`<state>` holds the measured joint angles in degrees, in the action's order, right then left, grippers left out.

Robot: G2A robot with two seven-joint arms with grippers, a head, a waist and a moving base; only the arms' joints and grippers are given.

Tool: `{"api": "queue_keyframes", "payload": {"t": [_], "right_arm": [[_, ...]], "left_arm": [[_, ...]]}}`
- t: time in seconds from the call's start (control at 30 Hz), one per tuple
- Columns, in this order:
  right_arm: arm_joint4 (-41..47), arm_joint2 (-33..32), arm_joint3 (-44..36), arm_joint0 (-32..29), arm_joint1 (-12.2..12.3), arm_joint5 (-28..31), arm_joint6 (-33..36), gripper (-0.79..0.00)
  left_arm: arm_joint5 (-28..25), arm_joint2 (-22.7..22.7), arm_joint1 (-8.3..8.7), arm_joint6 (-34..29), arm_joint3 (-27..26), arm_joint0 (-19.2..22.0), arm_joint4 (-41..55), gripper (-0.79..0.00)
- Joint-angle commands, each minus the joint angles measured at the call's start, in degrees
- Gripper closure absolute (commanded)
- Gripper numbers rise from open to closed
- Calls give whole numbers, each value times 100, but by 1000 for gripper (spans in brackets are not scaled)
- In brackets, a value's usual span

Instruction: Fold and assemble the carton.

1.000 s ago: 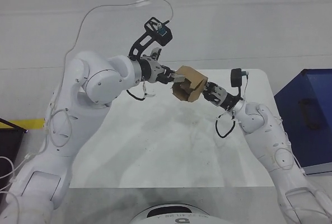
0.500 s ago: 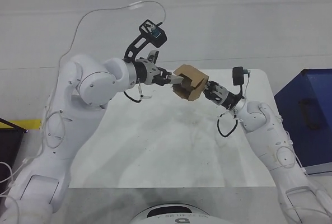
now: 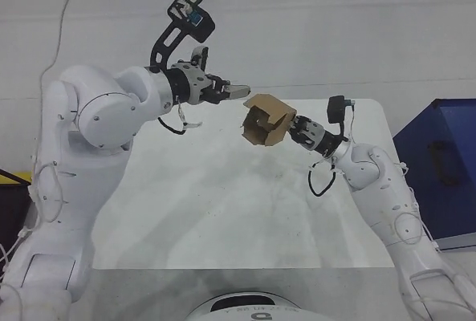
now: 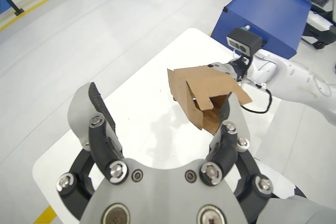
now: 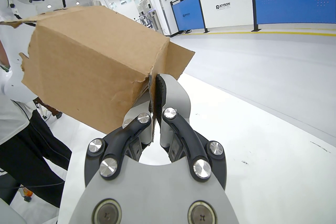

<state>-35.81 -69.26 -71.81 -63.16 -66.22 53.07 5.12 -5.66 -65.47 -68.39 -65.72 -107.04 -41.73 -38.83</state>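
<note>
Top view: half-folded carton (image 3: 266,126) hangs above the far edge of the bench (image 3: 221,209), right gripper (image 3: 296,131) fingers pinched on its wall. Left gripper (image 3: 239,90) sits just beside the carton, fingers wide. Looks mid-fold; loose flaps (image 4: 208,89) probably need pushing in next.

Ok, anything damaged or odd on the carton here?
Yes: the carton is ragged and creased at the corner where the right pincer clamps its flap, so the board looks torn there. The left pincer is open, not gripping it.

Carton (image 5: 92,59) hiding one right gripper (image 5: 153,89) finger, blue bin (image 3: 454,172) cropped
</note>
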Motion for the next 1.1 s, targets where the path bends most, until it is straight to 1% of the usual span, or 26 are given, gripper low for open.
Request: {"api": "queue_keyframes", "payload": {"t": [0.0, 0.1, 0.2, 0.4, 0.7, 0.87, 1.0, 1.07], "right_arm": [[-75, 11, -37, -23, -4, -29, -43, 0], [-144, 15, -77, -57, -9, -48, -120, 0], [-197, 15, -89, -86, -11, -44, -175, 0], [-300, 44, -139, -111, -19, -72, -211, 0], [-286, 74, -207, -124, -21, -66, -140, 0], [-197, 39, -178, -131, -18, -54, -160, 0], [-114, -5, -117, -133, -15, -42, -203, 0], [-83, -11, -88, -130, -16, -42, -215, 0]], "left_arm": [[43, 239, -28, -40, 154, 164, -144, -785], [3, 594, -67, -244, 363, 379, -342, -785], [47, 822, -100, -384, 543, 519, -429, -785], [110, 1045, -142, -467, 719, 658, -489, -785], [87, 1199, -158, -568, 618, 656, -540, -785], [125, 1009, -110, -539, 405, 478, -546, -785], [-11, 857, -28, -621, 97, 69, -619, -785], [-95, 771, 8, -628, -49, -162, -507, -785]]}}
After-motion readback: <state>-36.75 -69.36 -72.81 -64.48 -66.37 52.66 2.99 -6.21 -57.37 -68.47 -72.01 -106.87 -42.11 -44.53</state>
